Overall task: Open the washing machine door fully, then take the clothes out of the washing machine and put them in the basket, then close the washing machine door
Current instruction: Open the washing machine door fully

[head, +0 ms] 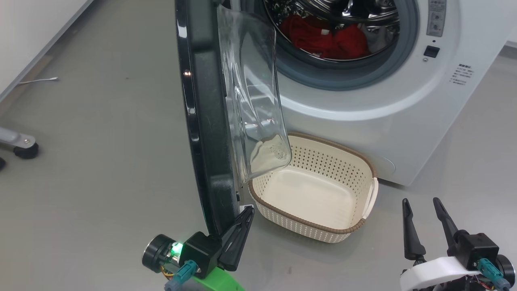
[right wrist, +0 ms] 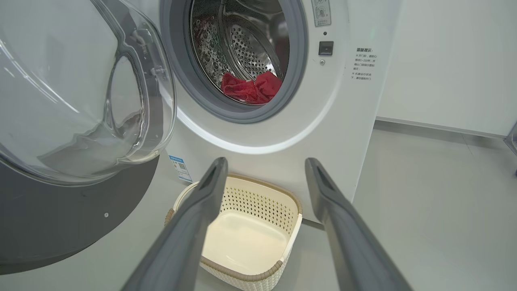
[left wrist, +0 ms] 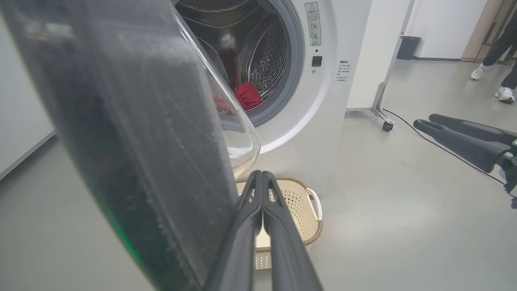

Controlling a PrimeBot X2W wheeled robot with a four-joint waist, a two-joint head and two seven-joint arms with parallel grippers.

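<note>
Washing machine door (head: 204, 121) — half swung, roughly square to the washing machine (head: 404, 101) front. Clothes (head: 323, 38): inside the machine. Basket (head: 323, 159): empty, on the floor (head: 101, 182) at the machine's foot. Left gripper (head: 247, 214): jaws clenched empty, tip at the door's lower rim. Right gripper (head: 421, 204): jaws released, before the machine. Advised — push the rim steadily along its hinge arc, clear of the basket.
</note>
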